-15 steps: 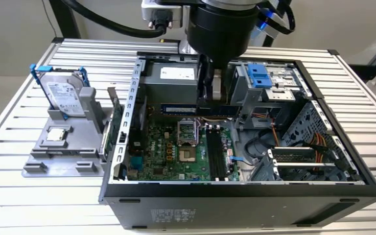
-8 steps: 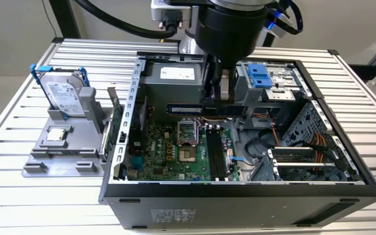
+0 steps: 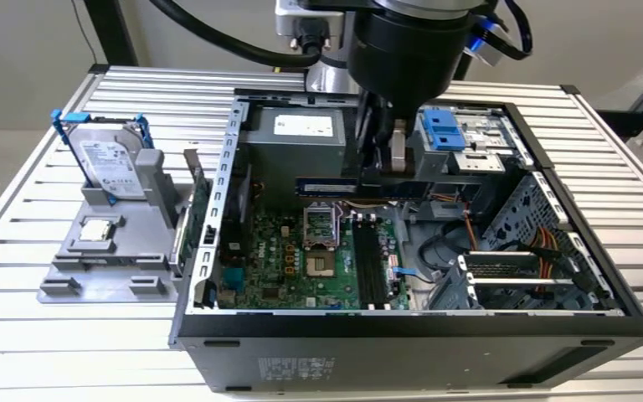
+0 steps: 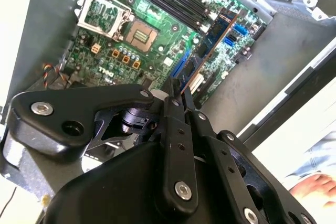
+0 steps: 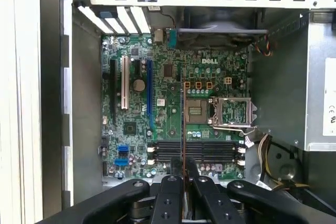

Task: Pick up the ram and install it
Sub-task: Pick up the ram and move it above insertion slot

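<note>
Dark-blue ram (image 4: 210, 45) tight in the narrowly clamped hand (image 5: 183, 174), above the motherboard (image 5: 168, 93).

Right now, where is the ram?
In the exterior view, the ram is held by the tool inside the open case, above the motherboard, close to the grey power supply.

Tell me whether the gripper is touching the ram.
Touching. In the second wrist view the gripper is shut on the ram, which juts out from between its fingertips.
</note>
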`<state>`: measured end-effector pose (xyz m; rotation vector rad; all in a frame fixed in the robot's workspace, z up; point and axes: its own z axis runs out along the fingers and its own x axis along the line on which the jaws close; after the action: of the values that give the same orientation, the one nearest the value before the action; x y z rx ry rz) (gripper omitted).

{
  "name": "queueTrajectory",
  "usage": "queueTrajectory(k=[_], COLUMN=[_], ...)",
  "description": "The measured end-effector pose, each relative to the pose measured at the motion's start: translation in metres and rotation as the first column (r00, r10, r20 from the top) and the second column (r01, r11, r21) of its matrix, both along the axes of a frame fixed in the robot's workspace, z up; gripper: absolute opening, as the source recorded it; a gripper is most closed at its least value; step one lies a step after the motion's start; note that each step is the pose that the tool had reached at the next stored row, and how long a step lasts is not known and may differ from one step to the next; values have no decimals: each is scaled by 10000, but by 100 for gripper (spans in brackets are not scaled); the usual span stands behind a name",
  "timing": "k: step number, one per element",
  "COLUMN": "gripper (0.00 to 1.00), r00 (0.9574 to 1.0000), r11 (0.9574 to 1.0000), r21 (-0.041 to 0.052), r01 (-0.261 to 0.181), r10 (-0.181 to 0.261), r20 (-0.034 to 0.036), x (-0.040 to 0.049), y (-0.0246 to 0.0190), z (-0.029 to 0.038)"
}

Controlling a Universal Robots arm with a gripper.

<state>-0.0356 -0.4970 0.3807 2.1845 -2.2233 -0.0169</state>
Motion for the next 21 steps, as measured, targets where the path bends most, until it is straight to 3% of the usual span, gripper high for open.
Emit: queueTrajectory(k=[21], gripper=[0], r00=[10000], r11=[10000], r21=[1], r01=[1], r10=[-1], r20=[0], x=[261], y=[0], z=[0])
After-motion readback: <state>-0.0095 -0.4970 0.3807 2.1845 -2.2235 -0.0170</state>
